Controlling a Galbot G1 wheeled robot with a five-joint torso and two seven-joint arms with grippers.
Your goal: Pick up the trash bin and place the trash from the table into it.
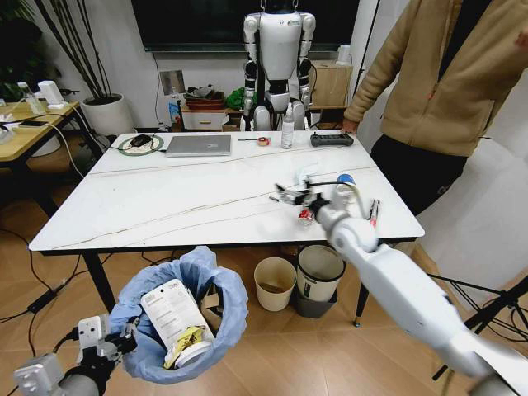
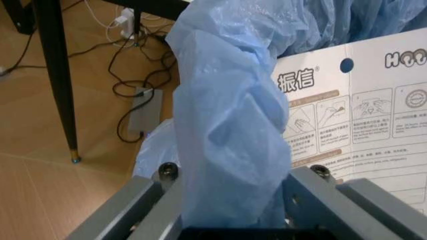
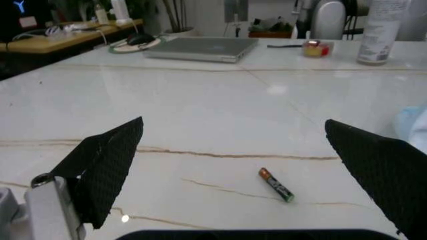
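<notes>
The large rectangular table (image 1: 165, 198) with its glossy white, faintly veined top and thin black legs serves as the landmark. Below its near edge, toward the robot's left, the small dark round trash bin (image 1: 183, 326) lined with a crinkly light-blue plastic bag hangs above the wooden floor. The left gripper (image 1: 115, 340) is clamped on the bag-covered rim of the bin; in the left wrist view its grey fingers (image 2: 313, 200) pinch a bunched fold of the blue plastic. Inside the bin lie a flat white printed packet (image 1: 172, 312), a yellowish wrapper (image 1: 185, 338) and a white round piece beside them.

Over the table's near right part, the right gripper (image 1: 289, 196) hovers just above the top with its black fingers (image 3: 107, 165) spread wide and nothing between them. On the white surface between those fingers lies a small battery (image 3: 276, 185) with a copper and green casing. Just beside the gripper's wrist a blue-and-white paper cup (image 1: 346, 183) stands, and something red (image 1: 305, 216) lies close under the arm.

At the table's far edge rest a grey laptop (image 1: 199, 145), a white spray bottle (image 1: 287, 130) and a black controller (image 1: 332, 139). Under the table's right half stand a cream plastic bin (image 1: 275, 283) and a white bin with a black rim (image 1: 320, 272).
</notes>
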